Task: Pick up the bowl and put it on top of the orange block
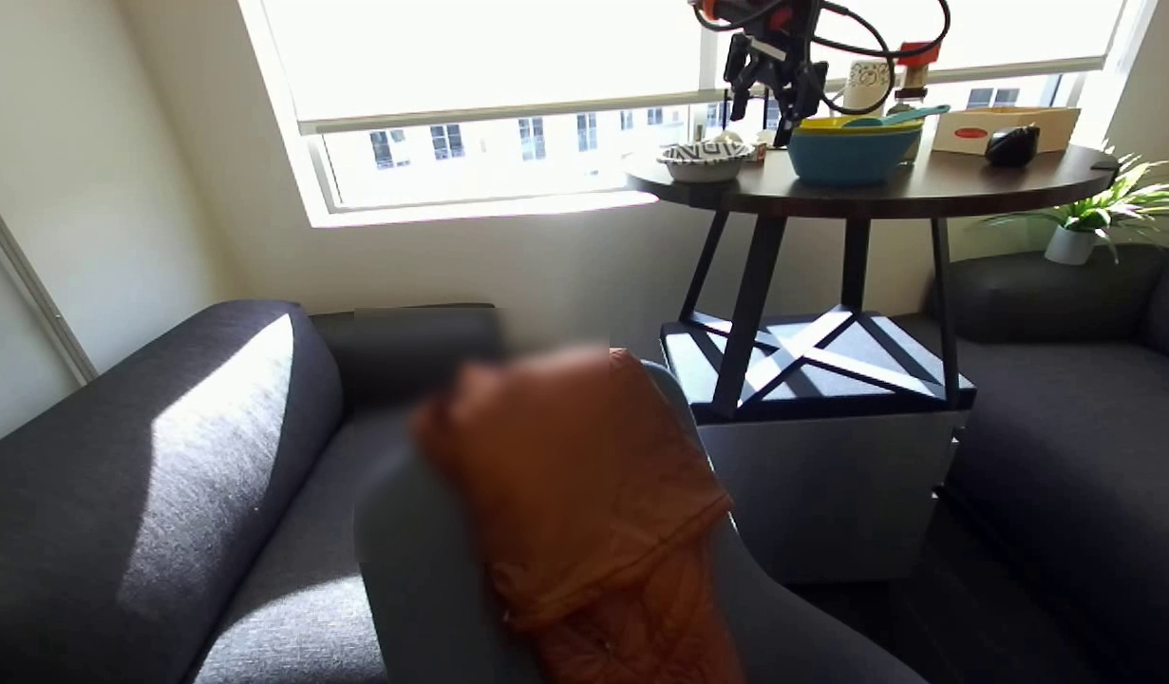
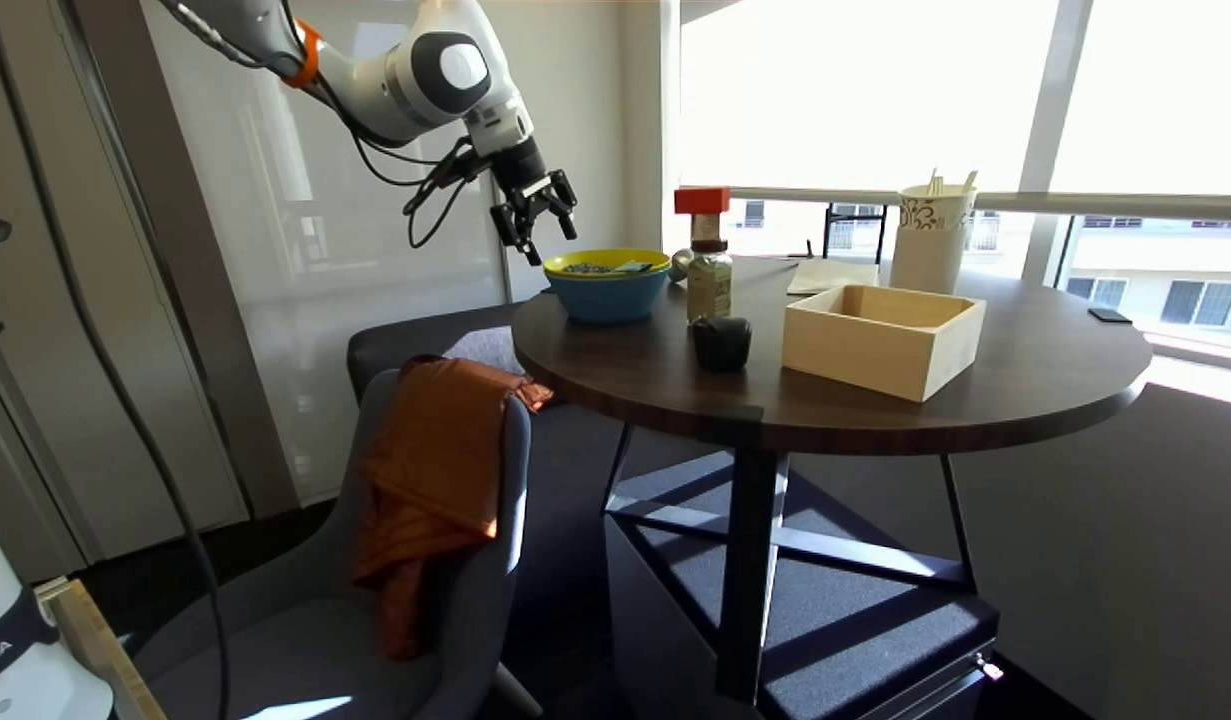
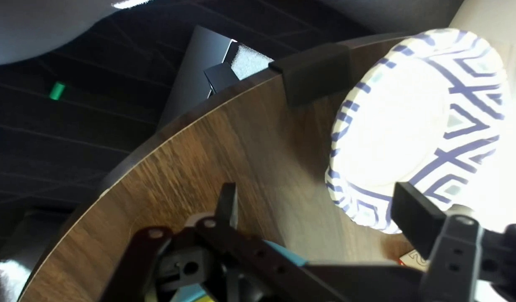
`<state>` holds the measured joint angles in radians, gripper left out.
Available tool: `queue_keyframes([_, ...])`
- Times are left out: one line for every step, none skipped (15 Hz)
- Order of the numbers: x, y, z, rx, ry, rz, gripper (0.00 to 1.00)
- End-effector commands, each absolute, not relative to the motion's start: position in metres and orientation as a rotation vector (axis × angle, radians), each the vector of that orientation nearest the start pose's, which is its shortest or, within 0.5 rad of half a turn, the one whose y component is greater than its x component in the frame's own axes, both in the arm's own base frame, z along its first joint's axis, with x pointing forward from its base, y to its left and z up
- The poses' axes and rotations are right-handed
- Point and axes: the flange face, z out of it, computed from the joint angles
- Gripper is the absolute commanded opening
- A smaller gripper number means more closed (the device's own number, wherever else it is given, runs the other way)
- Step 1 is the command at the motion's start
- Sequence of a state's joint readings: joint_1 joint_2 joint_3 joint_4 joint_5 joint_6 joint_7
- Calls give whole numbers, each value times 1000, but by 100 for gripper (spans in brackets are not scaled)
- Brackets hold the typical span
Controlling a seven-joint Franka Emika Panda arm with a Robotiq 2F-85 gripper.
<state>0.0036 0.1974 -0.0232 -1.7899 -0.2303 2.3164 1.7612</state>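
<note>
Jaws spread wide with nothing between them, the gripper (image 3: 318,205) hangs angled downward above a tabletop, and the patterned bowl (image 3: 408,126), white with blue zigzags and probably the one meant by the task, lies up and to the right of the gap in the wrist view, with one finger covering part of its near rim. Contact looks unlikely, though depth is hard to judge. Being round, the bowl offers no long axis to line up with; the coming move likely calls for a sideways shift toward it, then a descent with one finger inside the rim and one outside. It stands upright near the edge of the dark wooden table (image 3: 258,176), close to a black piece (image 3: 314,75) capping that edge. In an exterior view it sits left of a blue bowl (image 1: 850,157), apart from it, with a yellow bowl (image 1: 817,123) nested inside the blue. Farther off, an orange-red piece (image 2: 702,200) tops a glass jar (image 2: 710,285) (loose block or merely a lid, I cannot tell) and is the best match for the target. Around it stand a rounded black object (image 2: 722,343), a lidless wooden box (image 2: 855,350) and a tall cup (image 2: 930,250). Beyond the table are a grey chair (image 2: 275,630) draped in rust-orange cloth (image 2: 440,450), a dark sofa (image 1: 62,494) and a bright window (image 1: 489,157).
</note>
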Motion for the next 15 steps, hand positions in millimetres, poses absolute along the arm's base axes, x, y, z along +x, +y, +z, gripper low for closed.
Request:
queue_keyframes([658, -9, 471, -1986, 2172, -582, 75])
queue_keyframes([659, -8, 469, -1983, 2167, -585, 72])
queue_keyframes([661, -7, 466, -1983, 2160, -592, 69])
queue_keyframes([663, -6, 464, -1981, 2155, -600, 67])
queue_keyframes([666, -5, 462, -1980, 2153, -601, 69])
queue_keyframes([667, -4, 460, -1982, 2151, -600, 72])
queue_keyframes([670, -4, 458, -1985, 2152, -599, 75])
queue_keyframes([672, -3, 456, -1985, 2151, -596, 75])
queue_keyframes([674, -3, 454, -1982, 2154, -591, 72])
queue_keyframes([677, -2, 453, -1978, 2156, -590, 71])
queue_keyframes([679, -2, 453, -1975, 2158, -586, 63])
queue_keyframes([681, -2, 453, -1971, 2159, -589, 59])
queue_keyframes([683, -2, 453, -1970, 2161, -592, 43])
queue_keyframes([685, -3, 453, -1966, 2164, -595, 36])
queue_keyframes([686, -4, 454, -1964, 2165, -597, 27])
